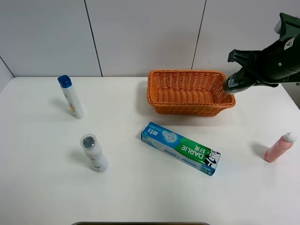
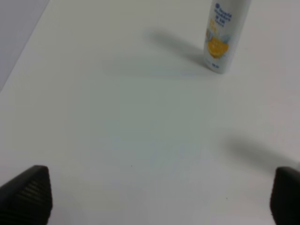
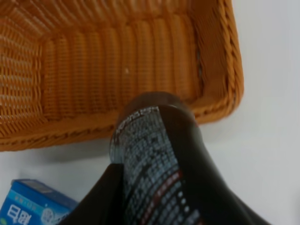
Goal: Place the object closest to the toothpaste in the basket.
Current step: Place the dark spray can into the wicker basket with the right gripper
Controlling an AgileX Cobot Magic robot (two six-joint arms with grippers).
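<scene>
Bright, even light on the white counter; soft shadows trail up-left; both wrist views are blurry up close.

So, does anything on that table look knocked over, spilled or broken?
Nothing stands out. The blue-capped bottle, white bottle and pink bottle seem upright, the toothpaste box lies flat, the basket sits level. A dark bottle is held by the right gripper.

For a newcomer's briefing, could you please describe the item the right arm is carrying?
Find the orange wicker basket at the back of the white table. Over its right end, the right gripper holds a dark bottle. It is the only dark container, and the only one off the table.
</scene>
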